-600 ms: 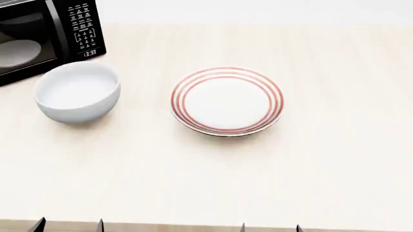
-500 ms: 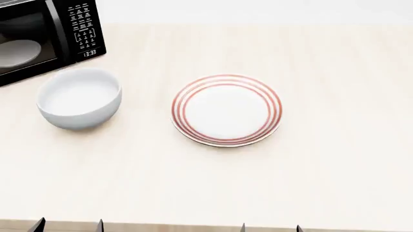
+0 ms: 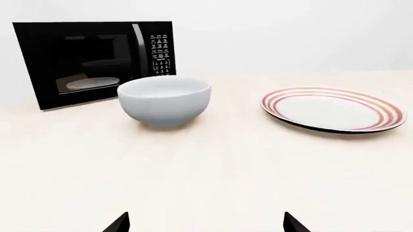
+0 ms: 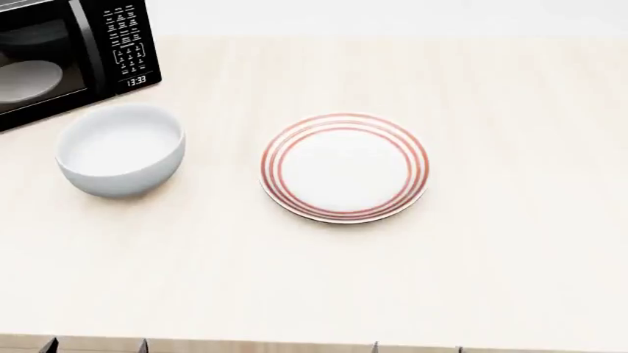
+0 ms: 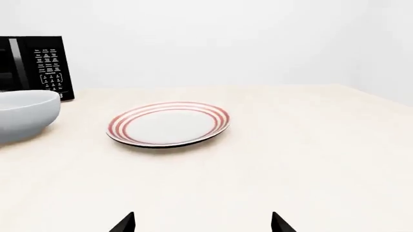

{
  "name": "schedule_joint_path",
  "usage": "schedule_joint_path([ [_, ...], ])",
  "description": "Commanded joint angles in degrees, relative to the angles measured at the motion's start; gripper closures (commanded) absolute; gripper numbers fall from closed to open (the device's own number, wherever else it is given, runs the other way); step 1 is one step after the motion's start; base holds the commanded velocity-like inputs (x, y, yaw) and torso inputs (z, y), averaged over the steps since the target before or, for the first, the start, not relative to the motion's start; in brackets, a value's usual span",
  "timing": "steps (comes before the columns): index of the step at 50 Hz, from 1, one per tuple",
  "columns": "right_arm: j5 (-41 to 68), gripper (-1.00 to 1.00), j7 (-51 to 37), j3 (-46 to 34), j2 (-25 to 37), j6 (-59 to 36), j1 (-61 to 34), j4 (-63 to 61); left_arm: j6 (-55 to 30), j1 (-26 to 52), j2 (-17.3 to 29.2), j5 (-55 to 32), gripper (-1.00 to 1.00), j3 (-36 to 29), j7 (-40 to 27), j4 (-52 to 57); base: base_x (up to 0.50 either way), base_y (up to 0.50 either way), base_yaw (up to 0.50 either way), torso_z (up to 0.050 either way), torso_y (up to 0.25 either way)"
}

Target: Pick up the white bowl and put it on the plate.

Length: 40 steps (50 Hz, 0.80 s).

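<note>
From the head camera we see the plain, deep, glossy white bowl (image 4: 120, 149) standing upright on the pale wooden tabletop (image 4: 490, 265) at about nine o'clock from the flat white plate with concentric red rings (image 4: 345, 167), the two apart with a clear strip of bare wood between them. The black microwave oven with its keypad (image 4: 69, 55) sits at eleven o'clock from the bowl, close behind it; we cannot tell from the left wrist camera whether they touch, though the head view shows a thin gap. The plate lies flat near the middle of the table, with wide open wood at three o'clock and six o'clock of it. The table's near edge runs along the bottom of the head view, and there the dark fingertips of our left gripper (image 4: 95, 344) and right gripper (image 4: 415, 347) just peek in, well short of both dishes. In the left wrist view that gripper (image 3: 205, 223) shows two tips set wide apart and empty, facing the bowl (image 3: 164, 101) and plate (image 3: 333, 109). The right gripper (image 5: 203, 222) likewise stands spread and empty, facing the plate (image 5: 169, 123).
</note>
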<state>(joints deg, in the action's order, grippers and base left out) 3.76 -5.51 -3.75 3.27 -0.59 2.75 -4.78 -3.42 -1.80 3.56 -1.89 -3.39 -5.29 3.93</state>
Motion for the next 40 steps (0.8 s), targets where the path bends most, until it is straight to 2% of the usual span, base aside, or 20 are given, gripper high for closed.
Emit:
schedule_joint_path([
  [1,1.1,-1.00,-2.0,1.6,-0.2,1.4,4.4,-15.9,-5.4,-1.2,0.4,-2.6,-1.00,1.6,0.4,11.5,0.00,0.00,0.00,0.000,0.000],
  [4,1.9,-1.00,-2.6,2.0,0.6,0.9,5.9,-23.3,-6.9,-1.6,1.2,-2.5,-1.00,1.5,-0.1,17.2,0.00,0.00,0.00,0.000,0.000],
  [13,2.6,-1.00,-4.7,0.3,2.3,-9.7,3.5,-41.4,-12.3,-4.0,3.0,-2.2,-1.00,-0.3,-0.8,35.6,0.00,0.00,0.00,0.000,0.000],
  [22,2.0,-1.00,-7.1,-1.3,3.4,-20.3,0.2,-53.5,-18.6,-4.6,3.6,-4.7,-1.00,0.2,-2.3,47.8,0.00,0.00,0.00,0.000,0.000],
  [26,1.4,-1.00,-9.3,-2.8,5.0,-22.8,-1.4,-55.2,-20.1,-4.3,3.9,-5.6,-1.00,0.5,-2.8,50.1,0.00,0.00,0.00,0.000,0.000],
  [35,4.8,-1.00,-13.7,-4.9,8.9,-22.2,-1.8,-54.9,-20.0,-4.2,4.6,-5.9,-1.00,0.4,-3.6,50.1,0.00,0.00,0.00,0.000,0.000],
  [40,5.0,-1.00,-14.4,-5.5,9.8,-21.3,-1.7,-54.9,-20.0,-4.3,5.1,-5.8,-1.00,-0.1,-3.9,50.1,0.41,0.00,0.00,0.000,0.000],
])
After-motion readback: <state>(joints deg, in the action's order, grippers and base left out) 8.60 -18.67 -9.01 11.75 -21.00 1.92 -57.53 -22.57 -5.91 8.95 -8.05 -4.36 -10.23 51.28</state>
